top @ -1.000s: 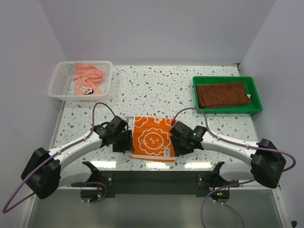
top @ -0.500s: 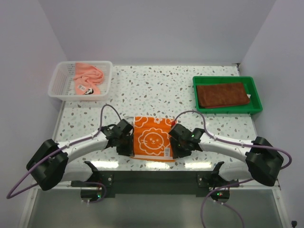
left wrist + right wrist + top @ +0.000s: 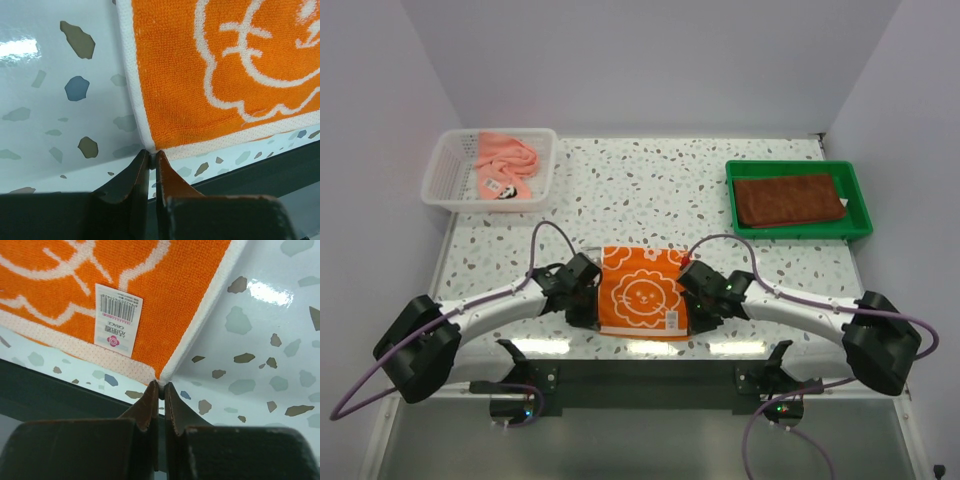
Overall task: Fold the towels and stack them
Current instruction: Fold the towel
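Pinching: left claw (image 3: 151, 155), fingers closed on the near left corner of the orange towel (image 3: 640, 293); right claw (image 3: 160, 387), closed likewise on the near right corner, beside the barcode label (image 3: 118, 320). Both corners are taken at once, probably so the near edge can be pulled straight. The towel lies flat at the tabletop's (image 3: 670, 190) near edge, between the arms. Brown towel (image 3: 788, 198): folded in the tray (image 3: 860, 228), far right, the likely stacking spot. Salmon towel (image 3: 505, 158): crumpled in the basket (image 3: 445, 180), far left, awaiting folding.
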You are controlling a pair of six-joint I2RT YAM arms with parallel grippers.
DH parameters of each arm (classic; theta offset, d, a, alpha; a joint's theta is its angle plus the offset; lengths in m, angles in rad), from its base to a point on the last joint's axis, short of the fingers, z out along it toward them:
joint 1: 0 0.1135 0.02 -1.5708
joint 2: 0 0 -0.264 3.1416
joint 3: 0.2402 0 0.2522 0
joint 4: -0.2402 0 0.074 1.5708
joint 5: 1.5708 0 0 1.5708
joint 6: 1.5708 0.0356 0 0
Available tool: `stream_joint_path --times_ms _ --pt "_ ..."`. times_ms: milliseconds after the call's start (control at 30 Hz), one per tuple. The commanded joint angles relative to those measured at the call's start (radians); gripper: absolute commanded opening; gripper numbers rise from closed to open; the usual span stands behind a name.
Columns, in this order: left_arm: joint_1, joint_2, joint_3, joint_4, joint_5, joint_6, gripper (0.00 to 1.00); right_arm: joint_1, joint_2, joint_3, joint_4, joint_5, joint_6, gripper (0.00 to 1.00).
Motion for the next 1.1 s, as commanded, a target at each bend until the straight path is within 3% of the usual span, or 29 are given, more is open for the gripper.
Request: stream_joint_path --times_ms 0,667,1067 --pt "-0.008 -0.032 -0.01 -0.015 -0.022 -0.017 0.1 -0.003 -0.032 0.05 -0.047 0.001 -0.021 0.0" --pt "-0.007 -0.114 -0.036 -0.042 -0.031 -0.048 0.12 -0.001 -0.109 0.082 -0.142 -0.106 -0.064 0.0" --pt "-0.007 -0.128 -0.093 -0.027 -0.027 -0.078 0.11 0.011 0.077 -0.09 0.046 -0.272 -0.113 0.0"
